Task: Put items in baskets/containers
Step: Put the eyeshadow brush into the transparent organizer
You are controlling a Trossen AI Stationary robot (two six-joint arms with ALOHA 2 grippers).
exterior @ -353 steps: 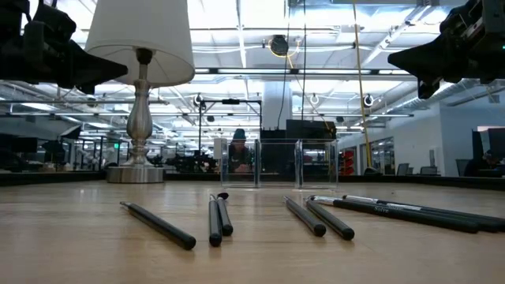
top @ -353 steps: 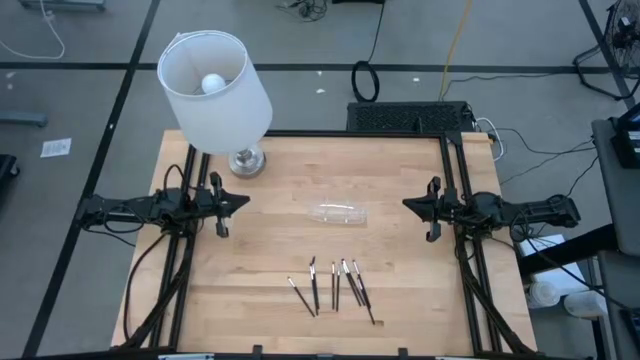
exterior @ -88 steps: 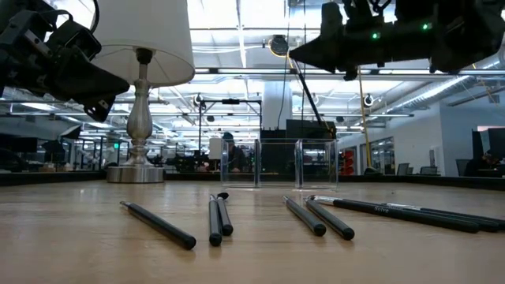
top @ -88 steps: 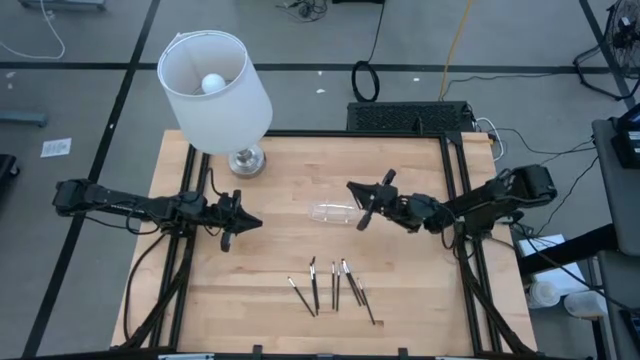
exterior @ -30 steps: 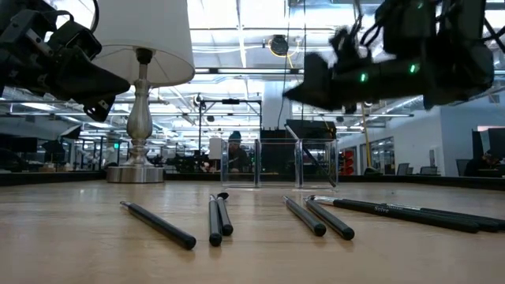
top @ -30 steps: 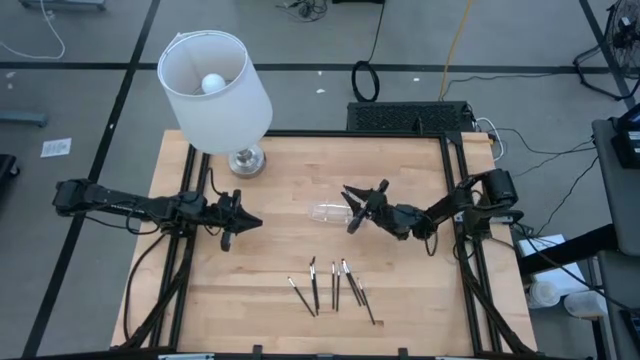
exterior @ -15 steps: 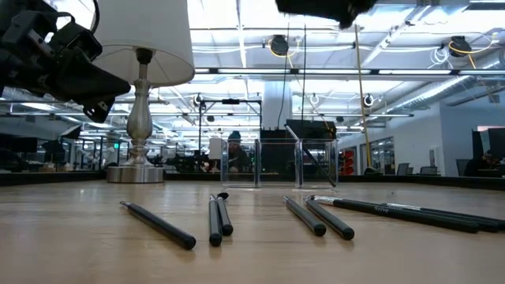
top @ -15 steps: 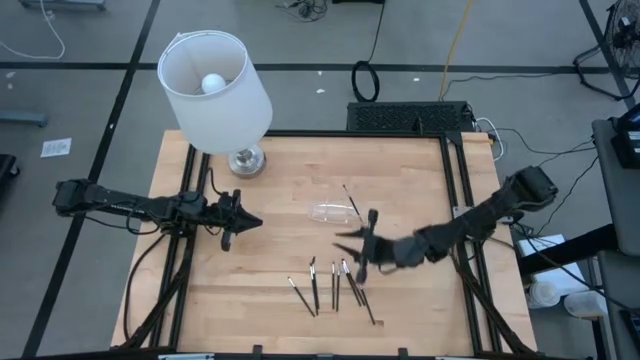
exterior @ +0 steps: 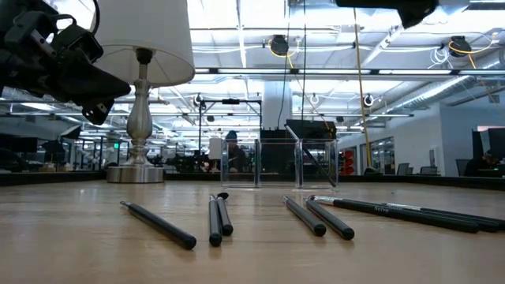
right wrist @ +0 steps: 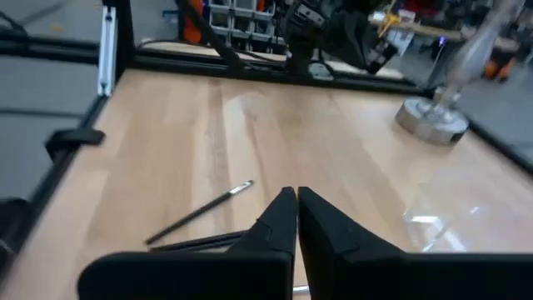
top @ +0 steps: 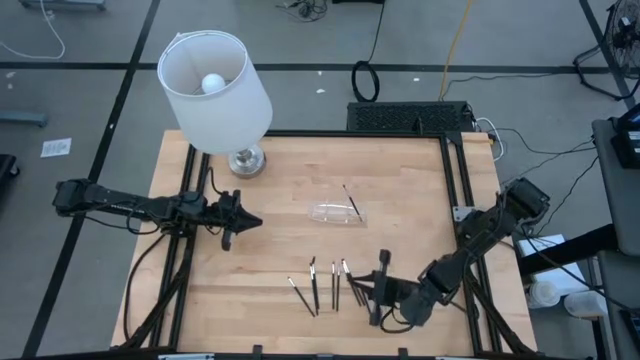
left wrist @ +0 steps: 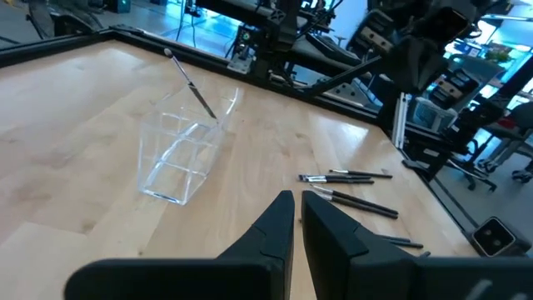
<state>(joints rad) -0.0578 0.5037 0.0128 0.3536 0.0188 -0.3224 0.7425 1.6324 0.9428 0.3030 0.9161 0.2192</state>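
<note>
My right gripper (top: 376,290) is held well above the near edge of the table (top: 280,180), fingers pressed together, nothing between them. The loose brushes (top: 332,284) lie in a row just to its left, nearest one almost under the fingertips; the right wrist view shows one brush (right wrist: 202,213) just ahead of the closed fingers (right wrist: 279,218). The clear tray (top: 337,212) is mid-table, well apart from that gripper, with one brush (top: 351,200) leaning out over its right end. My left gripper (top: 240,222) hovers at the left side, fingers together, empty, tray well off to its right. A lamp (top: 214,92) stands at the far left corner.
</note>
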